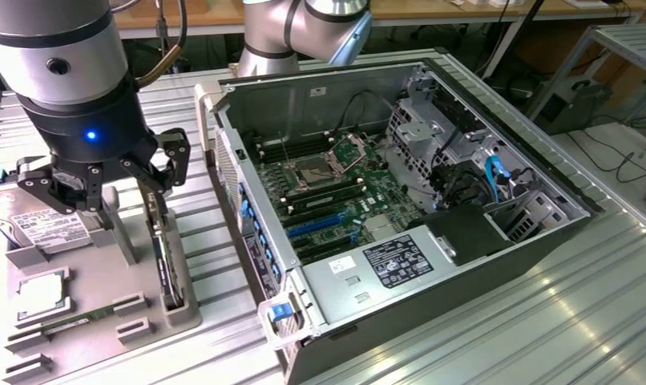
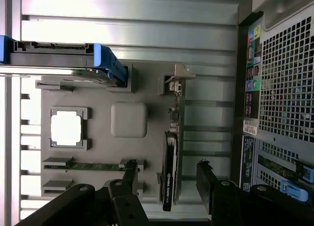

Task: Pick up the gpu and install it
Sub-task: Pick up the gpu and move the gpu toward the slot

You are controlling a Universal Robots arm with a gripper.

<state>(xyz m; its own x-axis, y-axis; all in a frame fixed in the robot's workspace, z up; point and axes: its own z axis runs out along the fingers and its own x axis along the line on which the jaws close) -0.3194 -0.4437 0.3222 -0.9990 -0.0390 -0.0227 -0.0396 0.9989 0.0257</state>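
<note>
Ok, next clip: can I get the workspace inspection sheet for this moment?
Surface: ribbed metal table, with a grey parts tray on the exterior view's left.
Job's things: gpu stands on edge in a tray slot; open computer case beside the tray, motherboard exposed.
Clutter: hard drive, processor chip and memory stick in the tray.
Grippers: tool open above the tray, a finger on either side of the gpu, not touching it.
Cables: blue cables inside the case; black cables on the floor.
Surroundings: wooden bench behind.
</note>
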